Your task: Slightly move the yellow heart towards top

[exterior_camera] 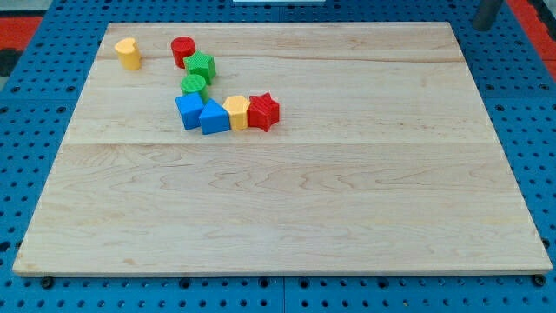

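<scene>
The yellow heart (128, 53) stands near the top left corner of the wooden board (287, 200). My tip (483, 27) shows at the view's top right, just past the board's top right corner and far to the right of the heart and every other block. It touches no block.
To the heart's right is a red cylinder (182, 49). Below it a green star (201, 66) and a green cylinder (193, 84) lead down to a row: blue cube (188, 111), blue triangle (214, 117), yellow block (236, 112), red star (264, 112).
</scene>
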### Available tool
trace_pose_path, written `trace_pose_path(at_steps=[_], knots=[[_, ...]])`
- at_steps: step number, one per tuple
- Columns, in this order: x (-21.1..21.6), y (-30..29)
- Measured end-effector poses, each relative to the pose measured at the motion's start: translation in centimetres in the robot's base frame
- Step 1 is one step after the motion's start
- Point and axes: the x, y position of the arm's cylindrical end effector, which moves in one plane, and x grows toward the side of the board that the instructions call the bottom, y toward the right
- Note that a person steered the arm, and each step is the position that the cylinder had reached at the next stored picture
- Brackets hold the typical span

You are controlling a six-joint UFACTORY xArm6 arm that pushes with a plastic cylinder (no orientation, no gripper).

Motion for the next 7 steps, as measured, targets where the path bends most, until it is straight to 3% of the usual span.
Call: trace_pose_path(at_steps=[2,4,5,7], knots=[[9.4,-8.3],[22.2,-21.6],[25.9,-29.2],[26.0,-49.8]])
